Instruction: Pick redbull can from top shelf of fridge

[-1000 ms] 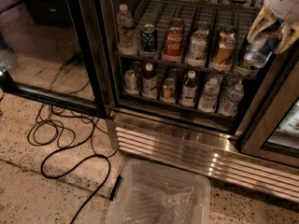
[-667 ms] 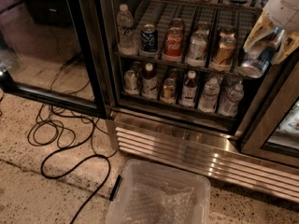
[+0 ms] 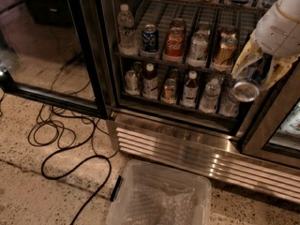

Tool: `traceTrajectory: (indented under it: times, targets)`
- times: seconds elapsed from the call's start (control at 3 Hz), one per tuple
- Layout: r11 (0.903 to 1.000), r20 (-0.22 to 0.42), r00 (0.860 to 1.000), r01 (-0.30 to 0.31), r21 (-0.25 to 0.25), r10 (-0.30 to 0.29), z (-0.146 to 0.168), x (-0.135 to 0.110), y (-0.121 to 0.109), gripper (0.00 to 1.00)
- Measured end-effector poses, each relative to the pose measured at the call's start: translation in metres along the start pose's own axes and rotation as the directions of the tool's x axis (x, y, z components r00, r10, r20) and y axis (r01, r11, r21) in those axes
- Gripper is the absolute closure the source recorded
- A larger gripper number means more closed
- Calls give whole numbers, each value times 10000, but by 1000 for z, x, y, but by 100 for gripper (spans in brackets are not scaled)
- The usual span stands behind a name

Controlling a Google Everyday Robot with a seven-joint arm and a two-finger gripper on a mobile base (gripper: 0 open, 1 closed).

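Observation:
My gripper (image 3: 259, 72) is at the right side of the open fridge (image 3: 187, 146), in front of the lower racks. Its yellowish fingers (image 3: 242, 60) are shut on the redbull can (image 3: 244, 91), a slim can with blue-and-silver sides. The can is tilted so that its plain metal lid faces the camera. The can is held in the air, clear of the racks. The top shelf (image 3: 187, 2) runs along the upper edge of the view, with only the bases of several drinks showing on it.
Lower wire racks hold a water bottle (image 3: 125, 25), a Pepsi can (image 3: 150, 37), a Coca-Cola can (image 3: 174, 43) and several other drinks. The glass door (image 3: 47, 55) stands open at left. Black cables (image 3: 61, 135) lie on the floor. A clear plastic bin (image 3: 159, 196) sits below the fridge.
My gripper has moved down and a little left with the redbull can in it, away from the upper racks. The can's lid now faces the camera more.

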State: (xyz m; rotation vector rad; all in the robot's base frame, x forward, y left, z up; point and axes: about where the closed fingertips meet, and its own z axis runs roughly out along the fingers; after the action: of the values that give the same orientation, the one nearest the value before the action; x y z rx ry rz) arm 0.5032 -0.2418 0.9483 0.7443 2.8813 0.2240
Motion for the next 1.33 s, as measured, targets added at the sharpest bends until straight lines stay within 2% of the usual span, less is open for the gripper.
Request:
traceTrajectory:
  times: [0.33,0.67,1.0,1.33]
  targets:
    - [9999,169,9999,4,-137,-2,1,-5,4,100]
    - [9997,-329,9993,161,-199,-168,21,17,8,100]
    - [9998,-1531,9880,188,-75,-197,60,54,5,100]
    - [9996,-2701,9624,281,-82,-292,87,92,5,100]
